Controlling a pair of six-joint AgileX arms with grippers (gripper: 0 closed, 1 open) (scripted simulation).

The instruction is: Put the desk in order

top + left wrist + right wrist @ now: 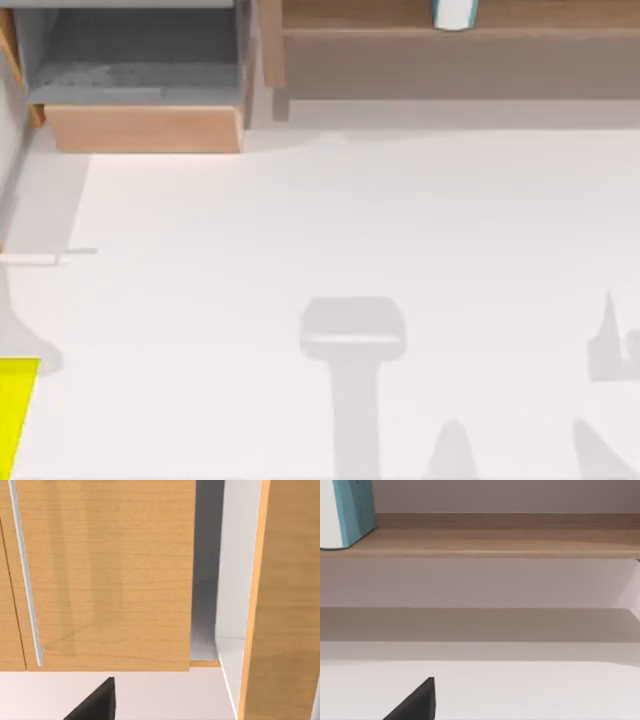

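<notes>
Top view: cabinet stands open at 11 o'clock on the worktop (350,220), its hinged door swung open. Either gripper's state: cannot tell.

A rendered office or study workspace: a plain white desk (330,220) carries a light-brown wooden shelf unit (450,55) along its far edge and an open, grey-lined wooden cabinet at the far left. A wooden cabinet front with a slim metal bar handle (25,575) and a white-and-teal container (347,512) standing on the shelf fit that furnishing.
</notes>
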